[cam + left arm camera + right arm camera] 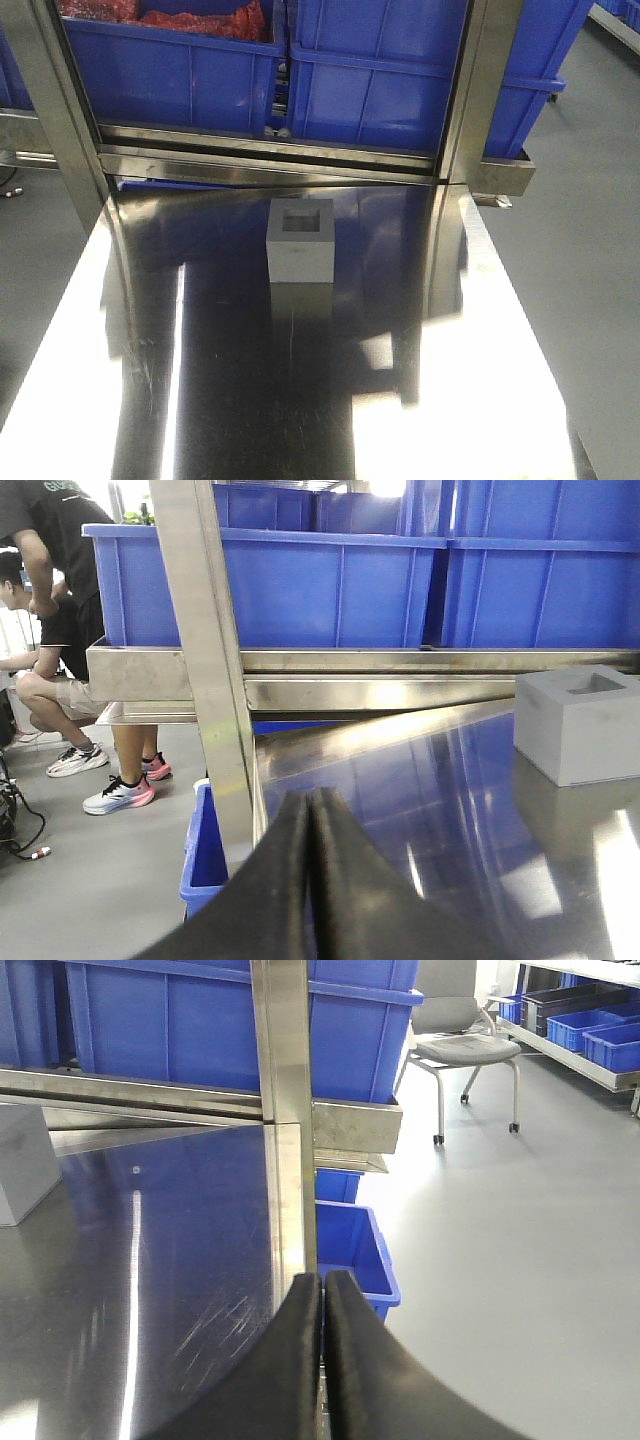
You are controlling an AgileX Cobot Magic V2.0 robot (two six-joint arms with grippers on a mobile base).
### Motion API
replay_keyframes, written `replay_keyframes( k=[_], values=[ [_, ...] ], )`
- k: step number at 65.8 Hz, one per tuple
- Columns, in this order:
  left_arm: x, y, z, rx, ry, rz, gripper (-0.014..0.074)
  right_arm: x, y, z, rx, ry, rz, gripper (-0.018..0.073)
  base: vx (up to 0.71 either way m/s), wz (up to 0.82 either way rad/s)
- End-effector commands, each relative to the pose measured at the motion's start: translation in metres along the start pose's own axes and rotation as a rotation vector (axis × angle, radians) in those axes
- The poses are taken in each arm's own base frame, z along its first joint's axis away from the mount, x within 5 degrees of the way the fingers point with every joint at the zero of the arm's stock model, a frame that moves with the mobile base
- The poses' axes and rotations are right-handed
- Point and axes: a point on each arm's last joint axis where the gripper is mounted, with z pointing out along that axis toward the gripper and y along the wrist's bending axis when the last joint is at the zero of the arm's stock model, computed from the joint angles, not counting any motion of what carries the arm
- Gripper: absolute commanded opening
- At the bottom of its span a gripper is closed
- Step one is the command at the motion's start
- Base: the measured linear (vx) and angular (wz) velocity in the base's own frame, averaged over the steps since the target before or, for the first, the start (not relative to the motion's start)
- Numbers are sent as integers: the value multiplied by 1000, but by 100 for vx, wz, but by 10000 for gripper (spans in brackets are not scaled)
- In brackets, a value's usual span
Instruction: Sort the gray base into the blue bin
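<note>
Front view: gray base (300, 240) sits recess-up, centred on the table (250, 400), before the blue bin (370, 100).
Left wrist: my left gripper (308, 798) is pinched closed, empty; gray base (580, 725) lies ahead-right.
Right wrist: right gripper (323, 1280) is closed, empty; gray base (18, 1160) lies far left, cropped. I'd favour the left arm.

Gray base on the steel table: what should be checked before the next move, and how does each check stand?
1. Gray base upright, recess facing up: ok.
2. Table around it free of obstacles: ok.
3. Left gripper open for a grasp: not ok, shut.
4. Right gripper open: not ok, shut.
5. Room in the right-hand blue bin: cannot tell, inside hidden.
</note>
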Motion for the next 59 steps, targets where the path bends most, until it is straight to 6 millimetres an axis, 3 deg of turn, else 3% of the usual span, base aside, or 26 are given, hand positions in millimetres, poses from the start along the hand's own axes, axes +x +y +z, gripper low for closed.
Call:
replay_keyframes(
  k=[1,59],
  values=[
    [-15,0,-2,3,-110,-8,-6,-5,0,1,4,-52,-18,-5,0,0],
    [-15,0,-2,3,-110,-8,-6,-5,0,1,4,-52,-18,-5,0,0]
  ],
)
